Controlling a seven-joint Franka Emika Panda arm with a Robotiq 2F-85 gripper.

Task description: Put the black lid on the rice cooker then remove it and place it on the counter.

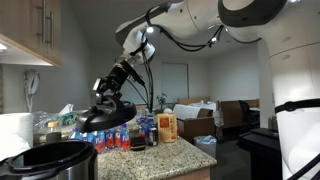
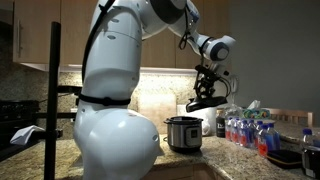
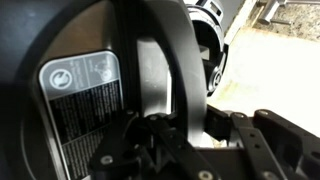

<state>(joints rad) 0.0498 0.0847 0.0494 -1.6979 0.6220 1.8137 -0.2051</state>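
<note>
The black lid (image 1: 103,118) hangs in the air directly under the hand (image 1: 108,101), touching nothing else. It is tilted, with the edge toward the rice cooker (image 1: 55,160) sitting lower in an exterior view. The hand is clamped on the raised centre of the lid, with fingers closed in from either side. The exact contact is too small to make out in either exterior view.

In the wrist view the lid (image 3: 40,45) fills most of the picture as a dark glossy surface just beyond the hand (image 3: 165,140). It carries a grey printed label (image 3: 80,95) whose text is too blurred to read. The fingertips there are dark against dark and hard to separate.

In an exterior view the lid (image 2: 205,103) and hand (image 2: 207,91) are above the rice cooker (image 2: 183,133) and a little to one side of it. A clear gap of air lies between lid and pot. The cooker stands upright on the tabletop (image 2: 230,158) with its top uncovered.

Farther out, beneath and beyond the hand, a cluster of colourful bottles (image 1: 125,138) stands on the tabletop (image 1: 190,152). An orange box (image 1: 167,127) stands just beside them. The same bottles (image 2: 245,130) show on the far side of the cooker from the arm's white body (image 2: 115,120). A strip of light speckled tabletop (image 3: 275,50) shows past the lid's edge in the wrist view.
</note>
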